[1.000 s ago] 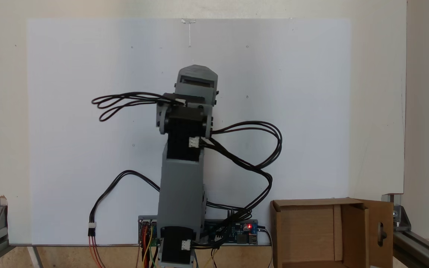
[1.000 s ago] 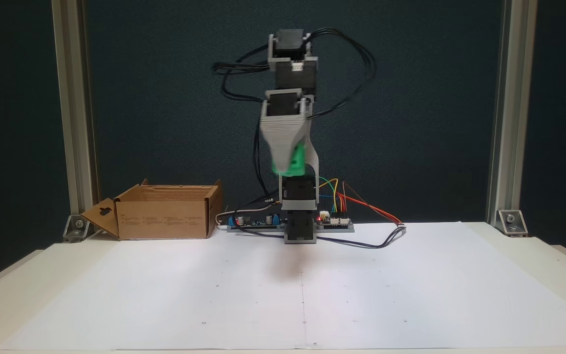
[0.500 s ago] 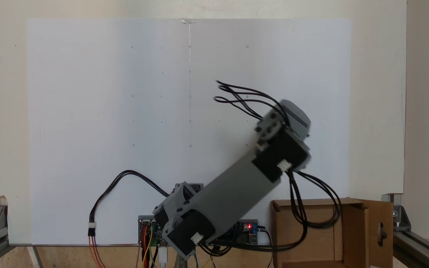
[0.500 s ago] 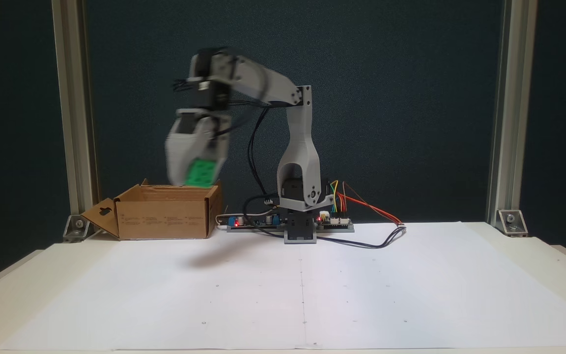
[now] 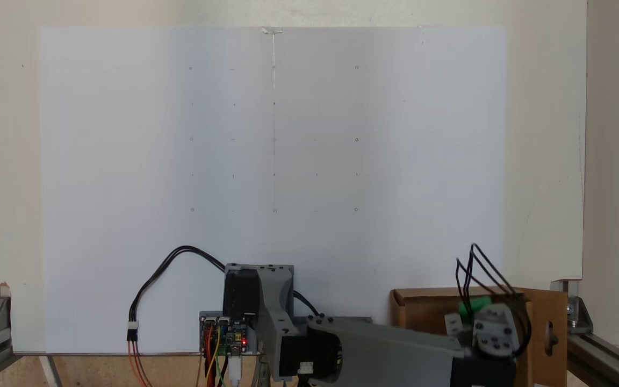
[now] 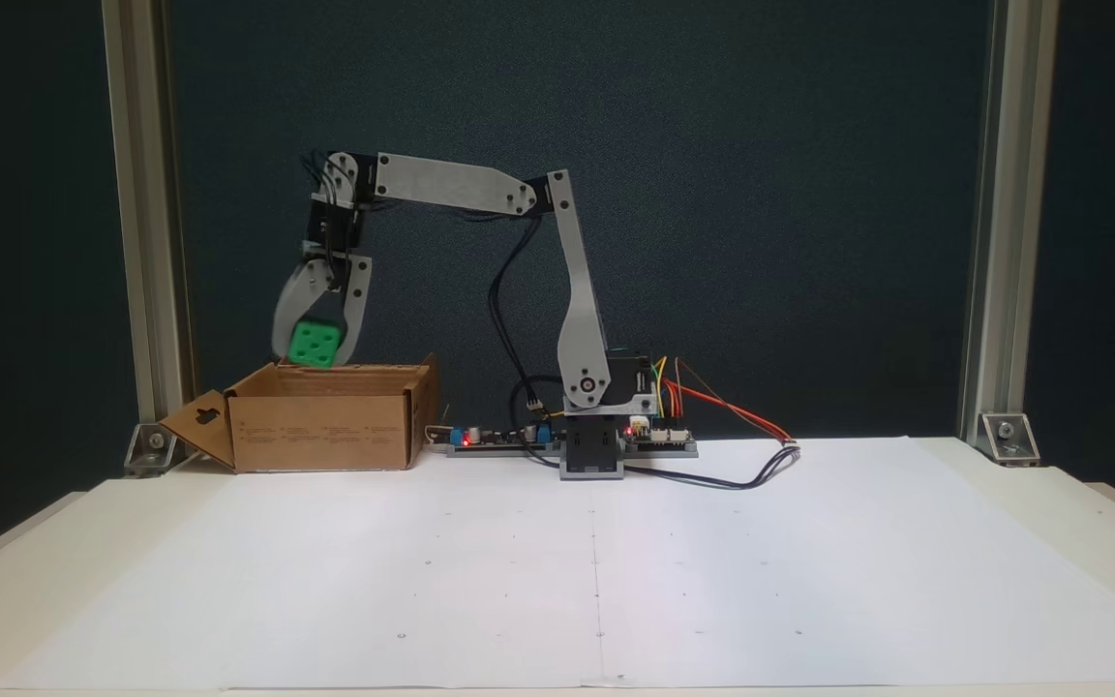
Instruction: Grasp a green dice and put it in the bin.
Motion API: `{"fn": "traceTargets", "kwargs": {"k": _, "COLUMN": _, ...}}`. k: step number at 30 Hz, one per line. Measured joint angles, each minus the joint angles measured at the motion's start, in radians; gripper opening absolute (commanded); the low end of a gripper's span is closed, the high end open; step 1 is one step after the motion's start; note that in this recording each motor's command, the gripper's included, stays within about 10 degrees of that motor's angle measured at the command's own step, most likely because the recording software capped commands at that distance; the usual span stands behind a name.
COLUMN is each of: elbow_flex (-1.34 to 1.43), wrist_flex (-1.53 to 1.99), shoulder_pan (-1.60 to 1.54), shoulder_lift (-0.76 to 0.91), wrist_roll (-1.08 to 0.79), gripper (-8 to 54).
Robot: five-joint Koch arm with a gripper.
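The gripper (image 6: 314,350) clamps the rounded green dice (image 6: 312,344) just above the corrugated cardboard bin (image 6: 325,426). From above, the arm hides most of the dice (image 5: 473,305).

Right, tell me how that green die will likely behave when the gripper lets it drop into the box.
The die looks like hard plastic, so it probably stays stiff and unharmed. Its rounded corners may let it tumble or bounce briefly. Held by the gripper just above the box, it should settle flat inside.

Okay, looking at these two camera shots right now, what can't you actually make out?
- Bin's inside: its front wall hides it in a fixed view; the arm covers it in a fixed view.
- Green dice: mostly behind the wrist from above.
- Dice pips: hidden on the far side.
- Tool tips: blurred.
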Motion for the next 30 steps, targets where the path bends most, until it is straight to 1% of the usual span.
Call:
{"fn": "traceTargets", "kwargs": {"k": 4, "elbow_flex": -0.002, "wrist_flex": 0.0, "shoulder_pan": 0.112, "shoulder_lift": -0.018, "wrist_roll": -0.064, "gripper": 11.8}}
{"fn": "traceTargets", "kwargs": {"k": 9, "elbow_flex": 0.0, "wrist_flex": -0.003, "shoulder_pan": 0.216, "shoulder_lift": -0.086, "wrist_roll": -0.127, "gripper": 11.9}}
{"fn": "traceTargets", "kwargs": {"k": 15, "elbow_flex": 0.002, "wrist_flex": -0.038, "shoulder_pan": 0.23, "shoulder_lift": -0.127, "wrist_roll": -0.141, "gripper": 11.8}}
{"fn": "traceTargets", "kwargs": {"k": 22, "elbow_flex": 0.021, "wrist_flex": -0.083, "shoulder_pan": 0.23, "shoulder_lift": -0.133, "wrist_roll": -0.141, "gripper": 11.8}}
{"fn": "traceTargets", "kwargs": {"k": 24, "elbow_flex": 0.021, "wrist_flex": -0.097, "shoulder_pan": 0.23, "shoulder_lift": -0.133, "wrist_roll": -0.141, "gripper": 27.9}}
{"fn": "traceTargets", "kwargs": {"k": 25, "elbow_flex": 0.021, "wrist_flex": -0.104, "shoulder_pan": 0.23, "shoulder_lift": -0.133, "wrist_roll": -0.141, "gripper": 32.9}}
{"fn": "traceTargets", "kwargs": {"k": 26, "elbow_flex": 0.021, "wrist_flex": -0.109, "shoulder_pan": 0.23, "shoulder_lift": -0.133, "wrist_roll": -0.141, "gripper": 35.2}}
{"fn": "traceTargets", "kwargs": {"k": 30, "elbow_flex": 0.028, "wrist_flex": -0.112, "shoulder_pan": 0.229, "shoulder_lift": -0.133, "wrist_roll": -0.141, "gripper": 35.6}}
